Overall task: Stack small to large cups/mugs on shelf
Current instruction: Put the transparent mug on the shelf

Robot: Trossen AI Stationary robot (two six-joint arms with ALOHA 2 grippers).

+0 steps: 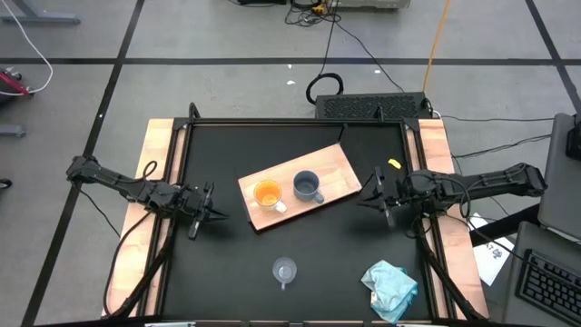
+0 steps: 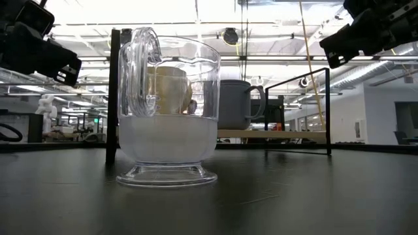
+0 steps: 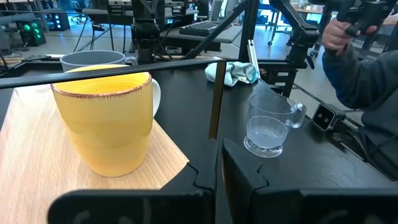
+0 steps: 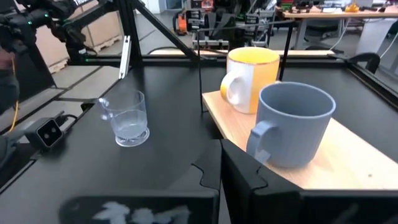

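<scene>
— On the black desk (image 1: 218, 263), what sits where?

— Near the middle lies the flat rectangular light-wood shelf board (image 1: 331, 165), turned at an angle. Two mugs stand upright on it: the orange mug with a white handle (image 1: 267, 193) toward its left end, and the blue-grey handled mug (image 1: 307, 186) just to the right of it, close but apart.

— And the third vessel?

— The small clear glass cup with a handle (image 1: 285, 271) stands on the bare desk, nearer than the board and well apart from it. In the low view it fills the foreground (image 2: 167, 111), with the blue-grey mug (image 2: 236, 103) on the board behind it. A crumpled pale teal cloth (image 1: 392, 285) lies at the near right of the desk.

— Where are the arms?

— The left end effector (image 1: 211, 214) hangs over the desk left of the board, facing the orange mug; its wrist view shows that mug close ahead (image 3: 109, 119) and the glass cup off to one side (image 3: 270, 123). Its fingers are closed and hold nothing.

— And the other arm?

— The right end effector (image 1: 374, 194) hangs just beyond the right end of the board, facing the blue-grey mug, which is nearest in its wrist view (image 4: 296, 122), with the orange mug behind it (image 4: 250, 78) and the glass cup away on the bare desk (image 4: 127, 116). Its fingers are also closed and empty.

— Anyone nearby?

— A person's dark sleeve (image 3: 360, 74) shows beyond the desk in the left wrist view.
</scene>
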